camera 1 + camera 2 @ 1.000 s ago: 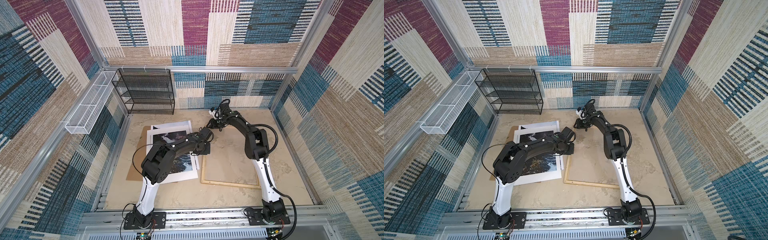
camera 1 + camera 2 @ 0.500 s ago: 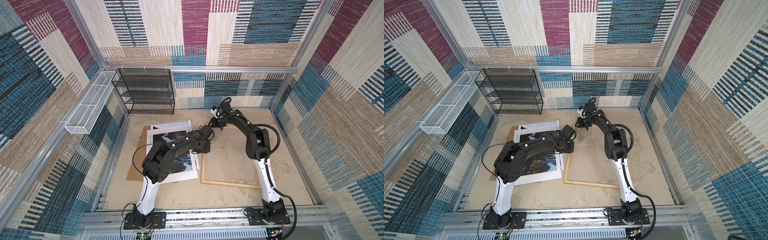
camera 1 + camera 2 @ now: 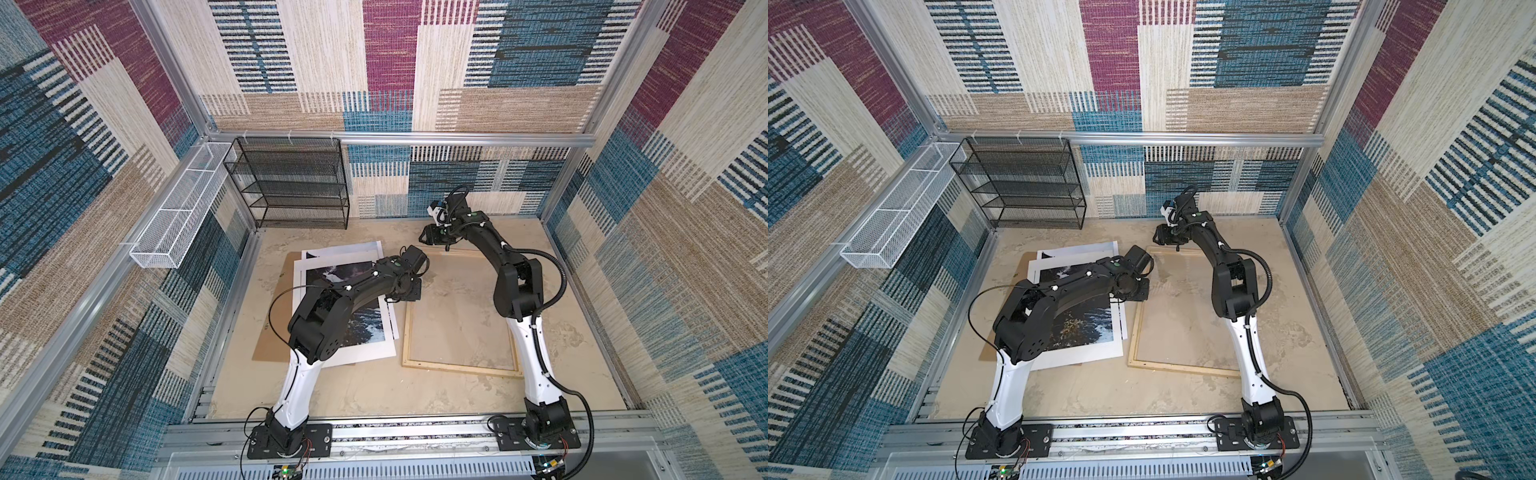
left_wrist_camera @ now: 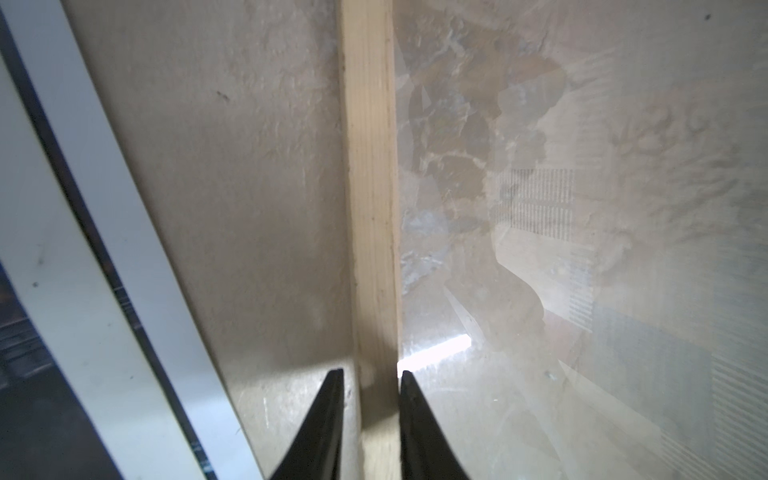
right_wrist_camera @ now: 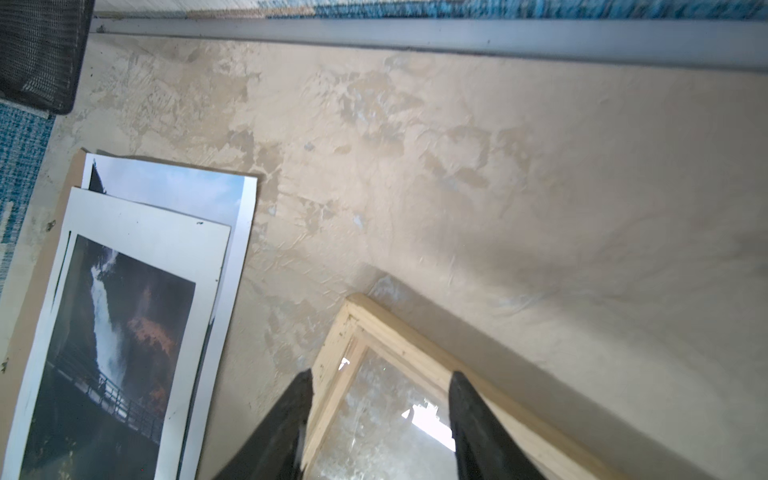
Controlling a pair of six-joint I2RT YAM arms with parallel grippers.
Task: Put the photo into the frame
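Left end effector [image 4: 371, 378] narrow, astride frame [image 4: 370, 166] side rail. Right end effector [image 5: 380, 378] wide, astride far corner. Photo [image 5: 124, 316] edge near frame, apart; open table [image 5: 457, 187] beyond corner.

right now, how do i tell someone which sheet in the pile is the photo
Find the black wire shelf at the back wall; sheets are piled on the table before it. The photo is the top sheet, the only one printed with a waterfall.

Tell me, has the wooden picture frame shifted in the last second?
No. The picture frame lies where it did: its near rail keeps the same gap to the front aluminium rail in both top views.
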